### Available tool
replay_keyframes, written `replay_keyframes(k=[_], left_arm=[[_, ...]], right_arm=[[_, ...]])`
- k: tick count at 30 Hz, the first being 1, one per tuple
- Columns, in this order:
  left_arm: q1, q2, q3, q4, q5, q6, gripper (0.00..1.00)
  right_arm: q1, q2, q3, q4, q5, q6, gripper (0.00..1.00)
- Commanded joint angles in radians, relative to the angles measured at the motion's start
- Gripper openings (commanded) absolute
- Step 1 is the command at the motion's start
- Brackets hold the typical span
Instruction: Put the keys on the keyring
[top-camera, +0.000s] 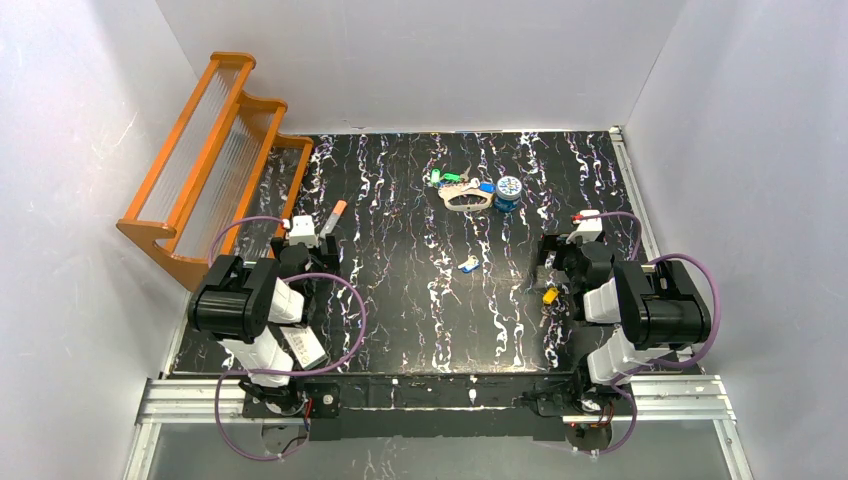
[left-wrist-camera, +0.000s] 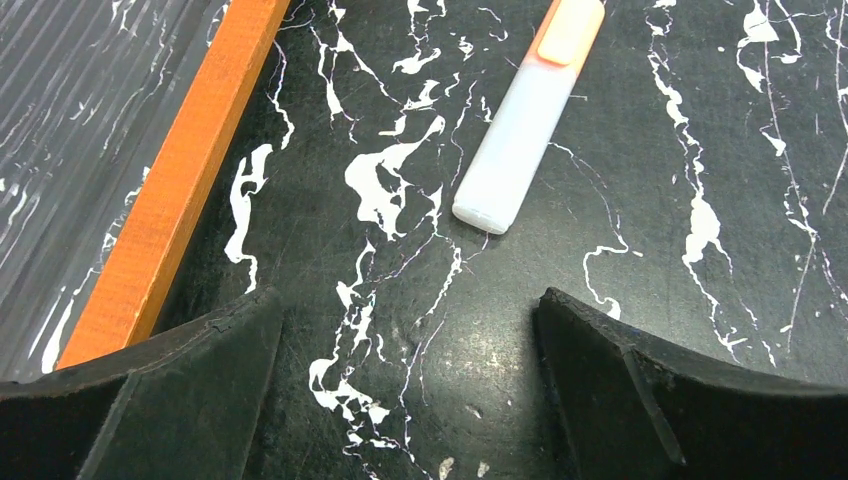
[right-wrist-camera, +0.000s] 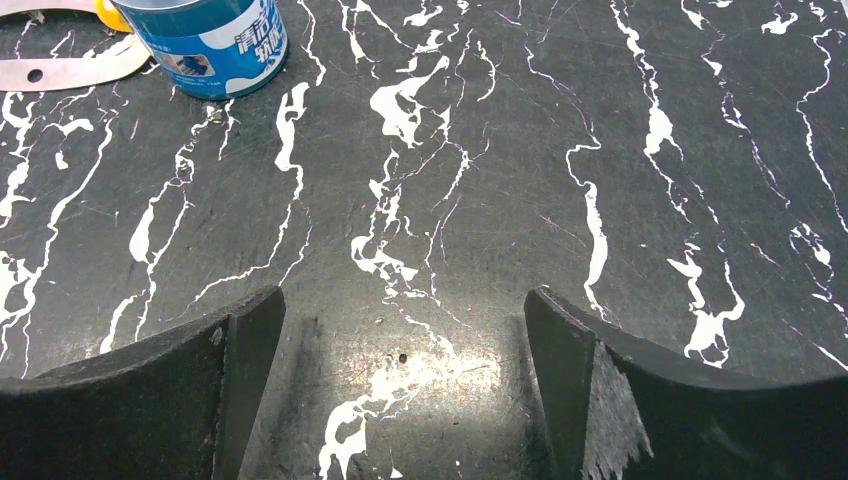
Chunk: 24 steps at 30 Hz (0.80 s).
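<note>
White-walled bay, black surface (top-camera: 400, 330) veined in white, orange rack (top-camera: 215, 150) along the left wall. Top view: left tool (top-camera: 303, 248) and right tool (top-camera: 570, 252) sit low near their bases. The keyring (top-camera: 466, 199) lies flat well ahead of both, to the front-left of the right tool. Most keys (top-camera: 447, 179) bunch at its far side, touching or overlapping it; whether any is threaded, can't tell. Blue tin (top-camera: 509, 192) sits just beside the ring, on the right tool's side. One loose key (top-camera: 467, 264) lies between the tools, and a yellow key (top-camera: 550, 295) lies behind the right tool, close by its arm. Left wrist: jaws spread wide, empty; only the white tube (left-wrist-camera: 525, 130) ahead, no key in sight. Right wrist: jaws spread wide, empty; tin far ahead-left, the ring's band cropped at the frame edge beside a yellow scrap, likely a key head. Risks, as I judge them: the keys lie flat and small, so broad fingers may skid over them or push them off. A reach for the ring could knock the tin. The yellow key is out of both wrist views, so it is easily missed or swept by the arm.
</note>
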Motion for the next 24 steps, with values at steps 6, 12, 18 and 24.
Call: replay_keyframes(k=[6,12,18,24], left_arm=[[0.008,-0.003,0.01,0.006,-0.012,0.014,0.98],[0.007,-0.026,0.01,-0.001,-0.03,0.014,0.98],[0.007,-0.291,0.231,-0.621,0.003,-0.109,0.98],[0.006,-0.381,0.339,-0.836,0.233,-0.259,0.98]], right_arm=[[-0.01,0.005,0.038,0.028,0.024,0.009,0.99],[-0.012,-0.001,0.029,0.039,0.03,0.012,0.99],[-0.013,-0.156,0.145,-0.33,0.128,0.091,0.99],[-0.012,-0.251,0.321,-0.744,0.154,0.264,0.99]])
